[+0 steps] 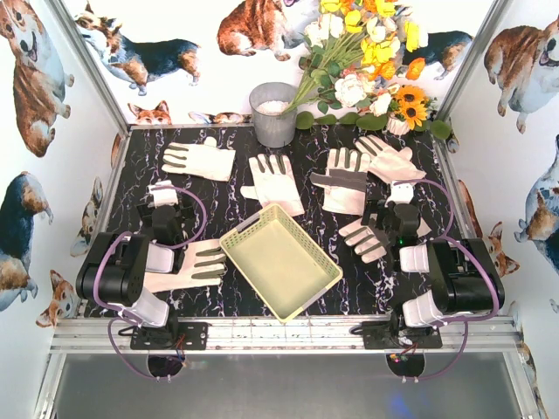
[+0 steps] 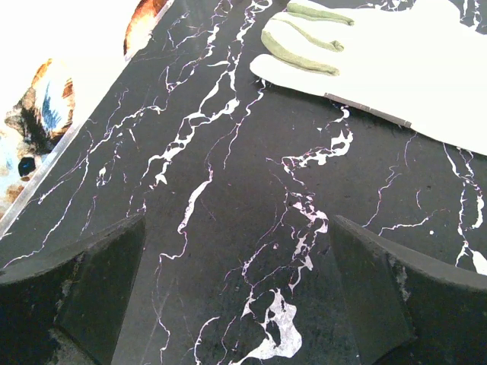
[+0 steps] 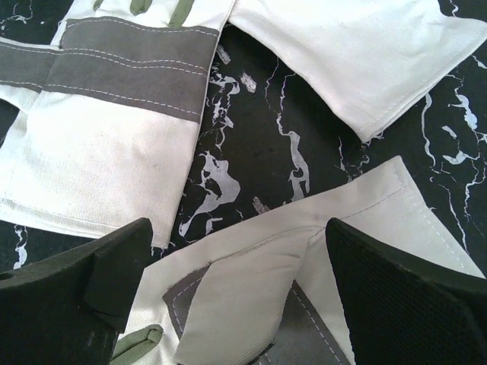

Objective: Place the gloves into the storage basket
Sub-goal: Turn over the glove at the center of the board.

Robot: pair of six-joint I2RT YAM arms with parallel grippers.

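Observation:
Several cream-white gloves with grey strips lie flat on the black marble table: one far left (image 1: 199, 160), one far centre (image 1: 273, 182), two overlapping far right (image 1: 342, 179) (image 1: 390, 159), one near right (image 1: 371, 236) and one near left (image 1: 188, 266). The pale yellow-green storage basket (image 1: 281, 260) sits slantwise at near centre with nothing in it. My left gripper (image 1: 164, 194) (image 2: 237, 236) is open over bare tabletop, the far-left glove (image 2: 396, 61) ahead of it. My right gripper (image 1: 400, 194) (image 3: 237, 232) is open just above the thumb of the near-right glove (image 3: 289, 266), with two more gloves (image 3: 99, 137) (image 3: 365, 53) beyond.
A grey metal bucket (image 1: 273, 113) stands at the back centre, beside a bunch of flowers (image 1: 367, 61) at the back right. Corgi-print walls close in the table on three sides. An aluminium rail (image 1: 279, 332) runs along the near edge.

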